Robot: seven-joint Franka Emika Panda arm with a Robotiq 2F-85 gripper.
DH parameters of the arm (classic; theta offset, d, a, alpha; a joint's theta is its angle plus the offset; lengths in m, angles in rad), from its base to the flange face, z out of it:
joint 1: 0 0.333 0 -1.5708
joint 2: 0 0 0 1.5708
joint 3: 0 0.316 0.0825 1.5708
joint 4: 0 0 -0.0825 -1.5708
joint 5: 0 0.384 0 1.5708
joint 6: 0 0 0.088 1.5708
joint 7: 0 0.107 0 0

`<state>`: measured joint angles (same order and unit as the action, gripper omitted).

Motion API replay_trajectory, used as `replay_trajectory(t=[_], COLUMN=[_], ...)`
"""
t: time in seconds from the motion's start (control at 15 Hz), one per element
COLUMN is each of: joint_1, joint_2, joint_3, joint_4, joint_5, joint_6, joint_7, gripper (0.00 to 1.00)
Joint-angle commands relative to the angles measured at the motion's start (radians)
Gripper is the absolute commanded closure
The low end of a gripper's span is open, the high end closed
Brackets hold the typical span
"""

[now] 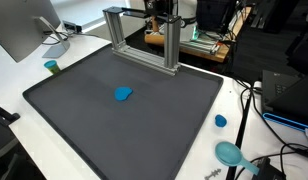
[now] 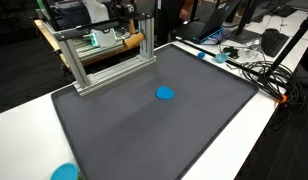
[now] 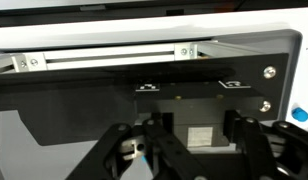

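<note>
The aluminium frame (image 3: 104, 58) is sitting right in front of my camera, its rail running across the wrist view with a bracket at each end (I am looking down over it from close by). In both exterior views it is standing upright along the far edge of the grey mat (image 1: 84, 125), on the arm's side, which I judge is why it is the nearest thing to me. My pincer (image 3: 194, 152) is hanging just beside it, fingers parted partway, and I am gripping nothing that I can make out. Whether I am touching the frame, I cannot tell.

Moving outward, a small blue piece (image 1: 123, 94) is lying flat near the middle of the mat, well apart from the frame, in open ground where it looks easy to come at from above. Off the mat, on the white table (image 1: 14, 85), a green container with a blue cap (image 1: 52, 67) is sitting near the monitor (image 1: 24, 30), and a small blue cap (image 1: 221, 121) is resting beside a tangle of cables (image 1: 256, 100).
</note>
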<state>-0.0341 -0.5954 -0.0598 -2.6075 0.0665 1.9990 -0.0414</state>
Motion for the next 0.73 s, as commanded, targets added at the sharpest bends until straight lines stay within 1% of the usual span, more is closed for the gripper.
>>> replay_trajectory(t=[0.0, 0.07, 0.13, 0.27, 0.33, 0.47, 0.53, 0.6, 0.67], joint_1=[-0.014, -0.018, -0.024, -0.04, -0.059, -0.1, -0.117, -0.089, -0.106], joint_2=[-0.029, -0.031, -0.036, -0.044, -0.059, -0.117, -0.157, -0.052, -0.075], joint_3=[-0.005, -0.007, -0.015, -0.028, -0.043, -0.088, -0.12, -0.075, -0.098], joint_4=[0.008, 0.008, 0.006, 0.004, -0.005, -0.043, -0.067, -0.005, -0.014], joint_5=[-0.011, -0.01, -0.01, -0.015, -0.015, -0.009, -0.008, -0.003, -0.004], joint_6=[-0.039, -0.037, -0.037, -0.042, -0.039, 0.016, 0.068, 0.017, 0.036], joint_7=[0.001, 0.004, 0.001, -0.007, -0.003, -0.02, -0.057, -0.017, -0.036], gripper=[0.09, 0.01, 0.0, 0.0, 0.0, 0.0, 0.0, 0.0, 0.0])
